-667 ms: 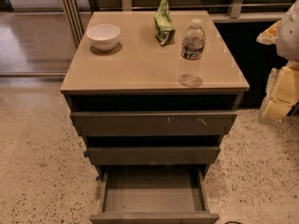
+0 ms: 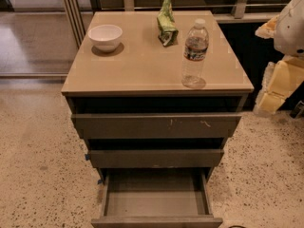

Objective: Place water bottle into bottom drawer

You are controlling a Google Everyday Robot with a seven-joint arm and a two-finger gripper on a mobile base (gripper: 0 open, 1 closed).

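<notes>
Moved: the gripper, a little left, toward the table; the bottle (image 2: 194,51) sits just as it did a moment ago.
Bottle: upright and capped, at 4 o'clock on the tabletop (image 2: 142,70), near its front edge, with nothing touching it.
Bottom drawer (image 2: 154,196): pulled out, down at 7 o'clock from the bottle; nothing lies in the part that shows.
Gripper: off the tabletop at 3 o'clock from the bottle, well apart from it. It is open, and it does not have the bottle.
Others: bag (image 2: 166,20) at 12 o'clock on the tabletop, bowl (image 2: 105,36) at 10 o'clock, both apart from the bottle.
Meaning: slight progress in this interval. The bottom drawer looks ready, and the reach for the bottle has just begun.
Risk: a tall, light bottle near an edge may tip if nudged from the side.
</notes>
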